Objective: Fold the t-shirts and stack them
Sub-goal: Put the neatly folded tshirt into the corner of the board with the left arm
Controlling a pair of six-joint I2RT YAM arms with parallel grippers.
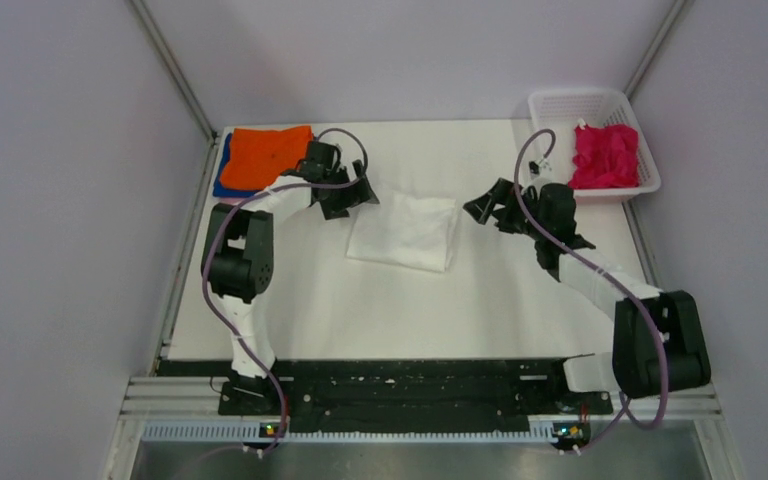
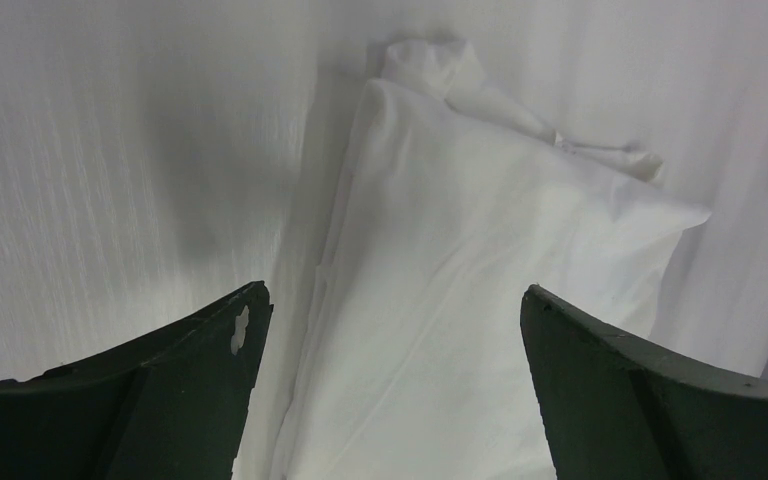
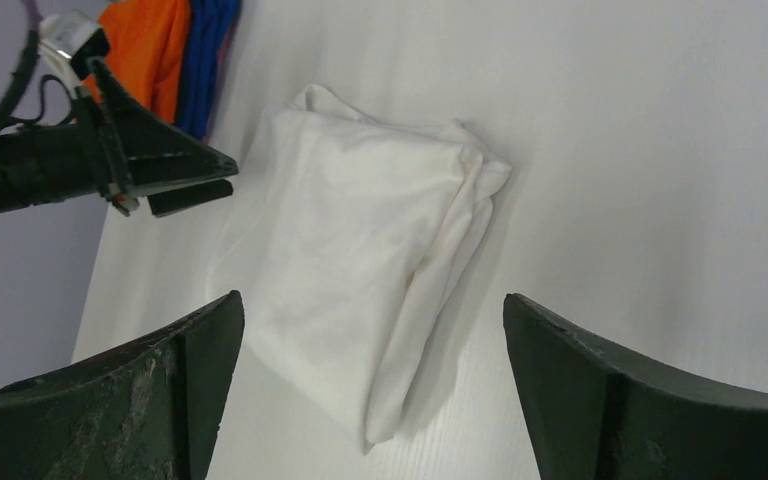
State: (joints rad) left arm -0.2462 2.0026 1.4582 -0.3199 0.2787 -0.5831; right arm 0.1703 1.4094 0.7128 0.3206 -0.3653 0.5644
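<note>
From here, the folded white t-shirt [image 1: 403, 232] lies flat on the desk [image 1: 480, 300] between my 2 arms. It sits just right of the left end effector [image 1: 357, 198] and just left of the right end effector [image 1: 484, 206]. Both are spread wide and hold nothing. In the left wrist view the cloth fills the gap between the fingers [image 2: 210, 370]. In the right wrist view it lies ahead and slightly left of centre.

I judge it light, thin and limp. Pinched by 1 layer it would sag and open, and on this smooth desk it may slide rather than lift. I would close over every layer at the thick folded edge, the 1 nearest the right end effector, or take 2 corners at once, 1 per arm.

Behind the left end effector, the orange t-shirt [image 1: 268, 157] rests on a blue t-shirt [image 1: 222, 178]. Beyond the right end effector, a magenta t-shirt [image 1: 605, 155] lies crumpled in the white basket [image 1: 580, 96].

I can read no brand, label or writing anywhere. The white cloth shows no print.
</note>
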